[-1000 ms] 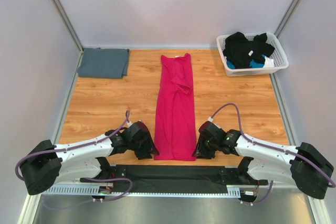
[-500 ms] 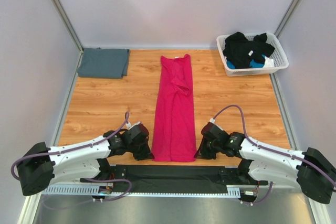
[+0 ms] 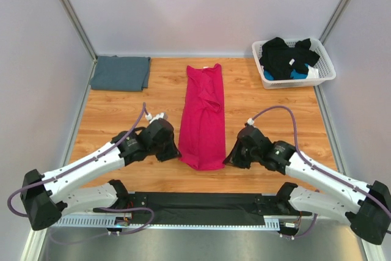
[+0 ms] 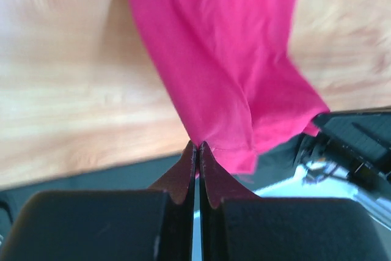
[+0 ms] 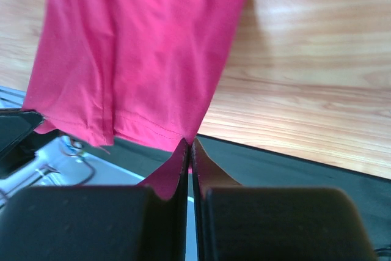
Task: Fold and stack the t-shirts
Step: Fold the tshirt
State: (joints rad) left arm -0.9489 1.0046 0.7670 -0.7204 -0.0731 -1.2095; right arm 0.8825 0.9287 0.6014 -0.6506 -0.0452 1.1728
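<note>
A magenta-pink t-shirt (image 3: 203, 114) lies as a long narrow strip down the middle of the wooden table, collar at the far end. Its near hem is lifted off the table. My left gripper (image 3: 178, 154) is shut on the hem's left corner (image 4: 201, 140). My right gripper (image 3: 228, 159) is shut on the hem's right corner (image 5: 190, 136). In both wrist views the pink cloth (image 5: 134, 53) hangs away from the pinched tips. A slate blue-grey t-shirt (image 3: 121, 73), folded to a flat rectangle, lies at the far left corner.
A white lattice basket (image 3: 324, 80) holding dark and blue clothes stands at the far right corner. A black mat (image 3: 201, 202) runs along the table's near edge between the arm bases. Grey walls enclose the table on three sides.
Both grippers closed on the pink shirt's near hem corners, then lifted and carried the hem away from the near edge toward the collar, so the shirt now looks shorter.
</note>
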